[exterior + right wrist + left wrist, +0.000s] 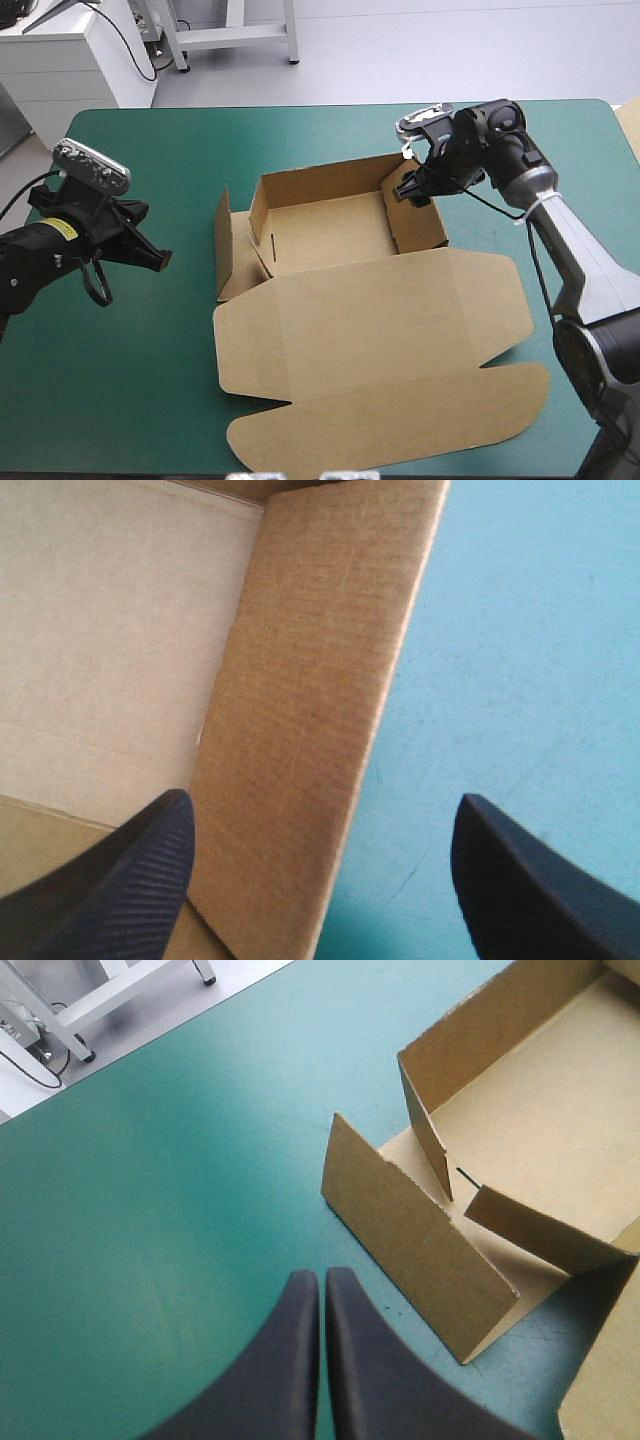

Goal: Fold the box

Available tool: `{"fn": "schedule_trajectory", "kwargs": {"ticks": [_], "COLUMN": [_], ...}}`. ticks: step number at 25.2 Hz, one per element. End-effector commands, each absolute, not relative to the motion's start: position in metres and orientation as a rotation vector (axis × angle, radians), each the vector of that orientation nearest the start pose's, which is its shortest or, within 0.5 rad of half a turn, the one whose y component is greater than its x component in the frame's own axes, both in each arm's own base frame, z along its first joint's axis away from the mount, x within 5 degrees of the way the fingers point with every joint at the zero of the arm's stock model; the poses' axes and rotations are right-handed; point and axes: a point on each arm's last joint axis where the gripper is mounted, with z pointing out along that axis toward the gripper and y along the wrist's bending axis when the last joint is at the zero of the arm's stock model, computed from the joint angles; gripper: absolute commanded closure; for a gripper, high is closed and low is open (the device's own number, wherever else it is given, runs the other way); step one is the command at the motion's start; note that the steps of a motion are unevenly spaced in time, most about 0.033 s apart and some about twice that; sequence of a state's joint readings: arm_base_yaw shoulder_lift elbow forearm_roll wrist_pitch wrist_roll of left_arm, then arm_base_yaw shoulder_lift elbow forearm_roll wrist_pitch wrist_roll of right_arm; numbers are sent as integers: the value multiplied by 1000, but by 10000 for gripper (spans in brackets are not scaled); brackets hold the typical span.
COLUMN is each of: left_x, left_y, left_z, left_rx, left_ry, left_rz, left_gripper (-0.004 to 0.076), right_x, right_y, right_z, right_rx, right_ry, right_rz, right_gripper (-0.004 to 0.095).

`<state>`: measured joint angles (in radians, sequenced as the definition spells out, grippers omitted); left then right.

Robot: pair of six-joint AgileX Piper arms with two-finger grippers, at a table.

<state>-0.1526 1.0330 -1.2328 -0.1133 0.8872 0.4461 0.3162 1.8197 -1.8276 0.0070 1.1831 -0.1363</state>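
Teal-green cover [300, 130] is stretching over the whole table, and the brown box [330, 225] is sitting near its middle as an open tray. Its back wall [320, 185] and its right wall [418, 228] are standing up. Its big lid [380, 320] is lying flat on the near side of the tray, reaching toward the near edge of the table. On the left side of the box, a loose side flap [415, 1240] is standing up on its edge, a little apart from the tray. A short flap [540, 1230] is leaning inward at the tray's left corner. The right gripper [322, 798] is hanging over the right wall of the box with its black fingers [120, 880] spread wide. One finger is hanging above the tray and the other outside over the cover, and the wall is standing below them. The left gripper [321, 1278] is hovering to the left of the box, well apart from the side flap, over bare cover. Its two fingers are pressing together into one point, holding nothing.
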Motion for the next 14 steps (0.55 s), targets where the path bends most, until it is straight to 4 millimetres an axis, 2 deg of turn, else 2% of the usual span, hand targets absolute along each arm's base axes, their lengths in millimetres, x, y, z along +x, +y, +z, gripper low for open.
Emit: {"fn": "schedule_trajectory", "kwargs": {"ticks": [1, 3, 7, 12, 14], "left_x": [193, 194, 194, 194, 194], "left_y": [-38, -38, -38, -38, -38], "left_z": [440, 440, 440, 441, 440], "left_rx": [577, 571, 567, 567, 569], "left_ry": [1995, 1999, 1994, 1994, 2000], "left_rz": [28, 24, 24, 24, 23], "left_gripper": [720, 720, 720, 720, 720], "right_x": [361, 360, 368, 386, 396], "right_y": [118, 119, 124, 130, 133], "right_z": [399, 400, 385, 355, 334], "right_rx": [-588, -596, -619, -617, -610], "right_ry": [2500, 2496, 2533, 2614, 2667], "right_rz": [64, 85, 107, 104, 103], "right_gripper": [235, 235, 235, 237, 237]}}
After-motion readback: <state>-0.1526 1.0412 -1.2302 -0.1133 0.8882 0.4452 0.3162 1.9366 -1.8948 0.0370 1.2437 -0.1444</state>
